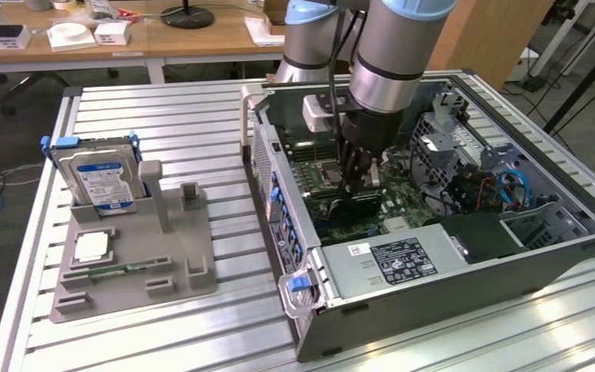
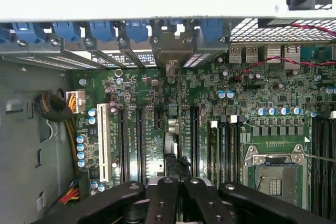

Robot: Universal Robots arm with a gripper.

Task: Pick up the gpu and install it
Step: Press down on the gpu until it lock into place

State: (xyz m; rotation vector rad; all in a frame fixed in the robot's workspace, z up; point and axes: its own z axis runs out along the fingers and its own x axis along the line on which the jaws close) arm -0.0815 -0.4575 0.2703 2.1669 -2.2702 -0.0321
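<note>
GPU (image 1: 358, 203) is inside the open computer case (image 1: 545, 256), standing on edge right over the motherboard (image 1: 401, 209), near the middle of the case in the exterior view. Your gripper (image 1: 358, 182) comes down from 12 o'clock and its jaws are clenched on the card's upper edge.

From the wrist view you're looking at the GPU (image 2: 170, 145) edge-on: a thin strip running from the gripper (image 2: 176, 182) out to the grey bracket at the case's rear wall, lined up between the long black expansion slots (image 2: 140, 140). I can't tell whether it's fully seated. The white slot (image 2: 103, 140) and the CPU socket (image 2: 273, 174) sit off to either side of it.

In the exterior view, at about 9 o'clock from the case, the grey holder tray (image 1: 173, 263) sits on the slatted table (image 1: 173, 108) with the hard drive (image 1: 96, 174) upright in it and the green memory stick (image 1: 122, 271) lying flat.
</note>
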